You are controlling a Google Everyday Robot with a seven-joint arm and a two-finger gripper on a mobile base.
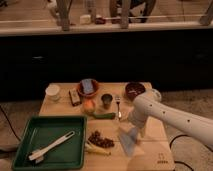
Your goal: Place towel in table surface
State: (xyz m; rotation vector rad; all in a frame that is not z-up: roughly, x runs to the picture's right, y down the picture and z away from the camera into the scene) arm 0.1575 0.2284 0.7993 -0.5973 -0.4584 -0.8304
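The end effector (pixel 132 131) hangs low over the worktop (pixel 152 143) at about 4 o'clock, at the upper edge of the pale grey-blue towel (pixel 127 143); whether it touches the cloth cannot be told. Its white arm (pixel 172 118) reaches in from 3 o'clock. A green tray (pixel 50 119) at 8 o'clock holds a white utensil (pixel 50 147). Near 12 o'clock an orange-brown bowl (pixel 97 90) carries a blue block (pixel 88 86), with a dark red bowl (pixel 134 90) at 1 o'clock and a white cup (pixel 52 91) at 10 o'clock. A small dark mark (pixel 161 161) sits at the 5 o'clock corner.
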